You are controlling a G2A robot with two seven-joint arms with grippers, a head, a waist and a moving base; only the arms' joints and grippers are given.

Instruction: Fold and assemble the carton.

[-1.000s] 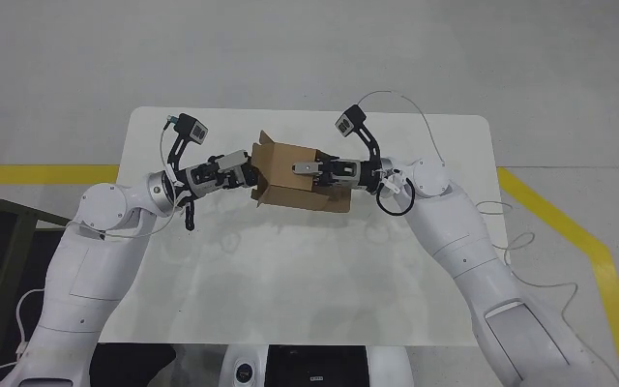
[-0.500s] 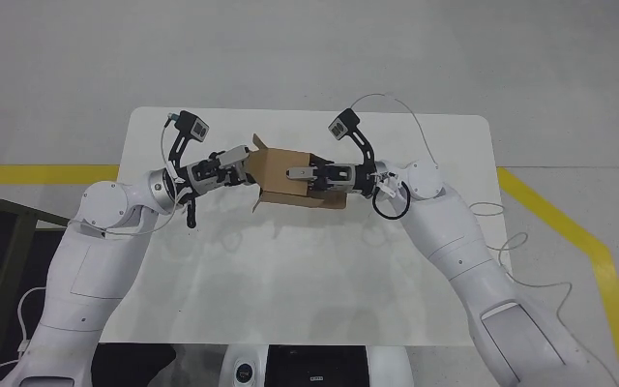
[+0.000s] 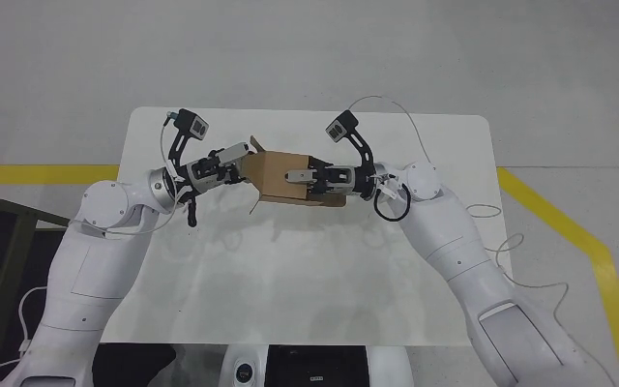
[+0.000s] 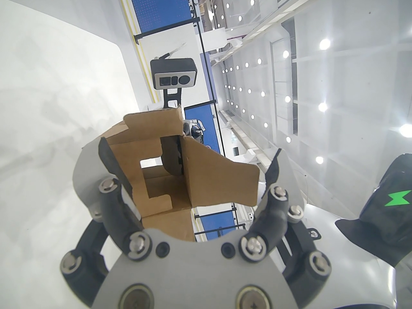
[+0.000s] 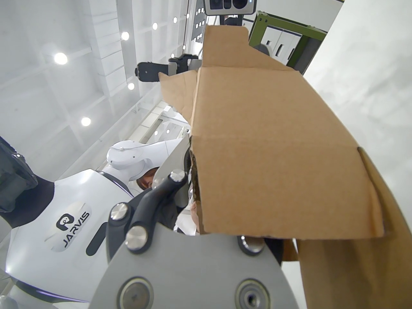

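Cardboard carton [image 3: 276, 170]: right pincer [image 3: 295, 177] clamps its wall; left pincer [image 4: 190, 151] gapes wide around its end.

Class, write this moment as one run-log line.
brown cardboard carton: held over white table | right gripper: clamps its wall | left gripper: open, astride end flap

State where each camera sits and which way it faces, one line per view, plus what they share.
Top: above the arms, looking down at the table; both arms show, meeting at the carton.
Left wrist: on the left arm, facing along its open jaws into the carton's open end.
Right wrist: on the right arm, facing along its jaws over the carton's outer wall.
Shared: all see the carton; each wrist view catches the other wrist's camera.
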